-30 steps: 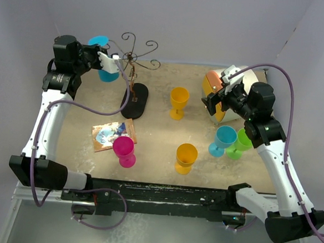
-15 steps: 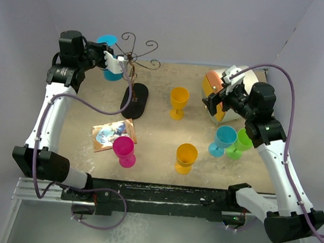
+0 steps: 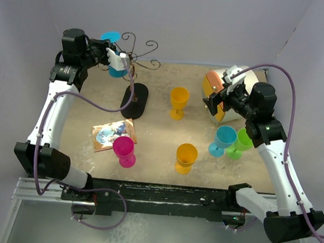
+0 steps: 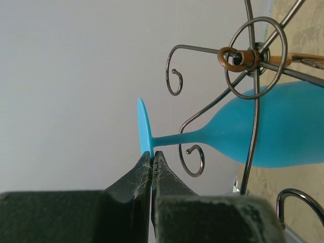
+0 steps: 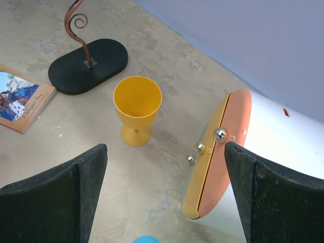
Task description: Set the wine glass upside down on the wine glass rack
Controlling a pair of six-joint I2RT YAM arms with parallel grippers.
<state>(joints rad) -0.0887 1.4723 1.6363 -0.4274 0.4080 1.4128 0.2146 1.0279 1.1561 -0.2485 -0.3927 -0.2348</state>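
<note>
A light blue wine glass (image 3: pixel 118 69) hangs foot-up beside the top of the wine glass rack (image 3: pixel 133 100). My left gripper (image 3: pixel 115 56) is shut on the edge of its round foot. In the left wrist view the gripper (image 4: pixel 152 159) pinches the thin foot disc. The glass (image 4: pixel 273 126) stretches right with its stem between two curled wire arms of the rack (image 4: pixel 255 58), and one wire crosses in front of the bowl. My right gripper (image 3: pixel 214 102) hovers open above the table at the right. Nothing sits between the jaws of the right gripper (image 5: pixel 164 192).
Two yellow goblets (image 3: pixel 179 100) (image 3: pixel 185 156), a magenta one (image 3: pixel 124 150), a blue one (image 3: pixel 223 140) and a green one (image 3: pixel 238 142) stand on the table. A booklet (image 3: pixel 111 133) lies left of centre. A white drum with an orange lid (image 3: pixel 222 89) rests at the back right.
My left arm has carried the blue glass rightwards and a little back, closer in among the rack's curled arms. The right arm has not moved.
</note>
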